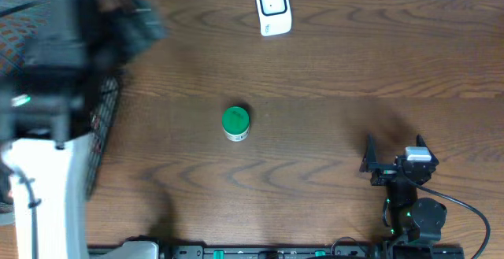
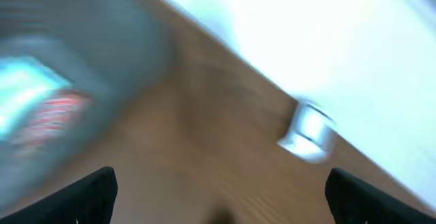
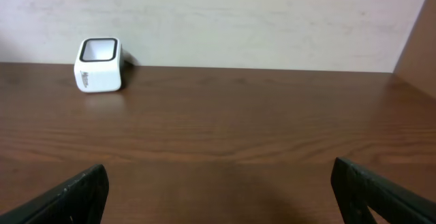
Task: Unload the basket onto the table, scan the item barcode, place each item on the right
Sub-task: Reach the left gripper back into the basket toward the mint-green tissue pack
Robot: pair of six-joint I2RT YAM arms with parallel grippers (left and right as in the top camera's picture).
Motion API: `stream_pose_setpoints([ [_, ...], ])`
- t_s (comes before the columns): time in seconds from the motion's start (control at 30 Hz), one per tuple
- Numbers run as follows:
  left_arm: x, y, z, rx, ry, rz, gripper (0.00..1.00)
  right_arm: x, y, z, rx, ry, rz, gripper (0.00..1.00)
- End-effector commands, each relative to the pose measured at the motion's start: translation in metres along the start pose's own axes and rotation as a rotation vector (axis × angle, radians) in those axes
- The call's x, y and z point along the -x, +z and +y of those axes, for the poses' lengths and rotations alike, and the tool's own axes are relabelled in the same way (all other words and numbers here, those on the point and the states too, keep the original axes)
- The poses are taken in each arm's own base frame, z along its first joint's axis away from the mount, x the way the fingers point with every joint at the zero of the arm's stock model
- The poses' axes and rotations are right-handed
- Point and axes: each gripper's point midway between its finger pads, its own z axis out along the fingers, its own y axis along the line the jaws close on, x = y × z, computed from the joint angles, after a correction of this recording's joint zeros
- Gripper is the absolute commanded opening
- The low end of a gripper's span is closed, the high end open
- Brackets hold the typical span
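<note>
The item, a small white jar with a green lid (image 1: 235,123), stands upright on the wooden table near its middle. At the table's far edge sits the white barcode scanner (image 1: 273,9), which also shows as the scanner (image 3: 99,64) at far left in the right wrist view and as a blurred scanner (image 2: 310,130) in the left wrist view. My left gripper (image 2: 219,186) is open and empty, and its arm is a motion-blurred shape (image 1: 94,31) at the far left. Near the front right my right gripper (image 1: 394,147) is open and empty, well apart from the jar.
A grey plastic basket (image 1: 106,125) stands at the left edge of the table, partly hidden under the left arm. A pale wall (image 3: 238,20) runs behind the table's far edge.
</note>
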Motion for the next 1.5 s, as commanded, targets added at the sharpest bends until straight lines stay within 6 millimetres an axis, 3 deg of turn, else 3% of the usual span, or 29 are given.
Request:
stream_pose_setpoints([
  [0.0,0.018,0.02,0.08,0.232,-0.069,0.018,0.98,-0.002,0.0,-0.004,-0.018,0.018,0.003,0.99],
  [0.1,0.024,0.033,0.129,0.279,-0.06,0.093,0.98,-0.002,0.0,-0.004,-0.017,0.018,0.003,0.99],
  [0.3,0.019,0.069,0.208,0.369,0.004,0.252,0.98,-0.002,0.0,-0.004,-0.017,0.018,0.003,0.99],
  [0.5,-0.011,0.119,0.256,0.405,0.076,0.437,0.98,-0.002,0.0,-0.004,-0.017,0.018,0.003,0.99],
  [0.73,-0.036,0.152,0.315,0.614,0.158,0.553,0.98,-0.002,0.0,-0.004,-0.017,0.018,0.003,0.99],
  [1.07,-0.064,0.188,0.347,0.647,0.259,0.693,0.98,-0.002,0.0,-0.004,-0.018,0.018,0.003,0.99],
  [1.47,-0.11,0.229,0.352,0.628,0.331,0.853,0.98,-0.002,0.0,-0.004,-0.017,0.018,0.003,0.99],
])
